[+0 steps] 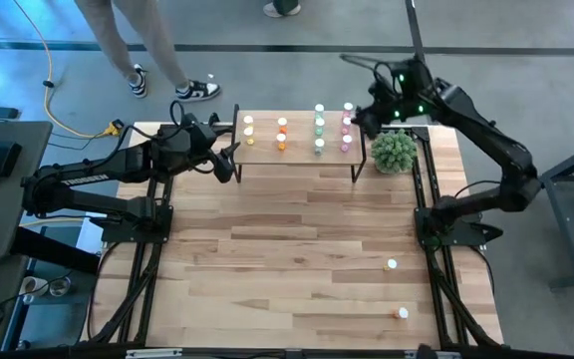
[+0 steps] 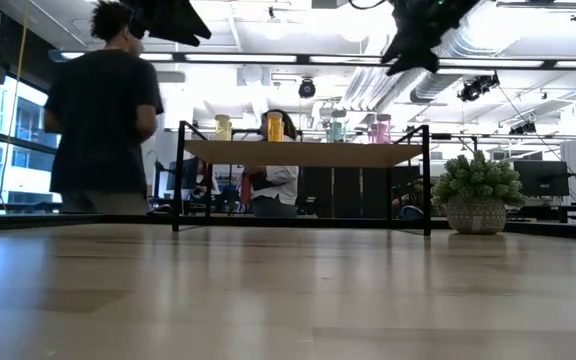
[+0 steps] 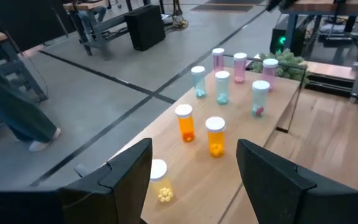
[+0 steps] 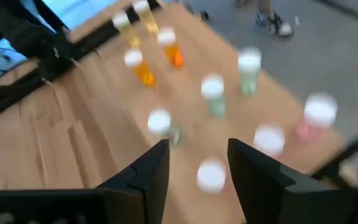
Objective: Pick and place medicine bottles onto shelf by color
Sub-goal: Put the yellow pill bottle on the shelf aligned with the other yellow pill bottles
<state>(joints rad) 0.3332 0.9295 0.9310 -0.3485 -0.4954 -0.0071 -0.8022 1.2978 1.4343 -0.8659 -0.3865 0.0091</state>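
Observation:
The light-wood shelf (image 1: 297,150) stands at the table's far edge. Medicine bottles stand on it in rows by colour: yellow (image 1: 248,128), orange (image 1: 281,134), green (image 1: 319,126) and pink (image 1: 347,126). They also show in the left wrist view, with orange (image 3: 215,135) and green (image 3: 222,86). My left gripper (image 1: 229,155) is open and empty beside the shelf's left end. My right gripper (image 1: 359,120) is open and held high over the shelf's right end. In its wrist view a white-capped bottle (image 4: 211,174) shows below, between the fingers. Two more bottles (image 1: 391,264) (image 1: 403,313) stand on the table near the right front.
A green plant ball in a pot (image 1: 395,152) stands just right of the shelf, close to my right arm. A person walks on the floor beyond the table's far edge (image 2: 103,110). The wide middle of the tabletop (image 1: 287,249) is bare wood.

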